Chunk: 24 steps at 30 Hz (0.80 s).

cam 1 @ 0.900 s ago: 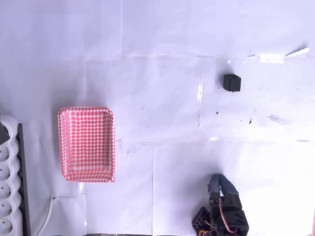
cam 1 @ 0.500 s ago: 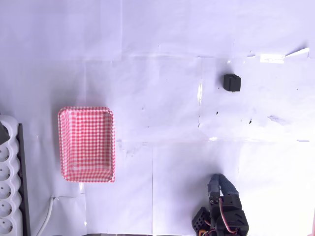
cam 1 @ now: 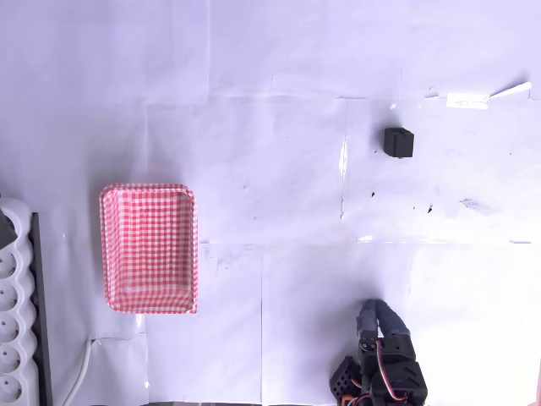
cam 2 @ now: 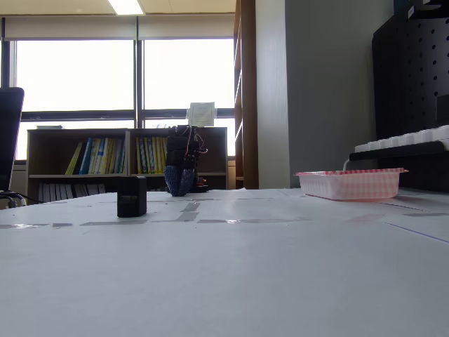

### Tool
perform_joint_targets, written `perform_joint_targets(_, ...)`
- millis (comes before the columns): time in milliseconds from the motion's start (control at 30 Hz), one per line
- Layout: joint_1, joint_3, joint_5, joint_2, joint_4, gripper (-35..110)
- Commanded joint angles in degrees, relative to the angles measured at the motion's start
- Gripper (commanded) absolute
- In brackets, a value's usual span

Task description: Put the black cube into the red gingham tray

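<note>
The black cube (cam 1: 398, 142) rests on the white table at the upper right of the overhead view; in the fixed view the cube (cam 2: 132, 196) stands left of centre. The red gingham tray (cam 1: 150, 248) lies at the left, empty; the fixed view shows the tray (cam 2: 351, 184) at the right. My gripper (cam 1: 375, 315) is folded back near the bottom edge, far from the cube, its blue-wrapped fingers together with nothing between them. In the fixed view the gripper (cam 2: 180, 184) hangs down behind the cube.
A white power strip (cam 1: 14, 321) with a cable (cam 1: 80, 372) lies along the left edge, beside the tray. Paper sheets with taped seams cover the table (cam 1: 279, 169). A tape scrap (cam 1: 467, 100) sits at the upper right.
</note>
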Motion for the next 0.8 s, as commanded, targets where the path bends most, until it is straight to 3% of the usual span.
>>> perform_joint_targets(0,0.8,0.7,2.5,11.3,-18.5,1)
perform_joint_targets(333,4.9,1.5,-0.5,58.7,-93.4,7)
perform_joint_targets(533,6.0,3.5,1.9,78.0,-114.2,21)
perform_joint_targets(767,6.9,12.7,-2.6,98.2,-127.9,43)
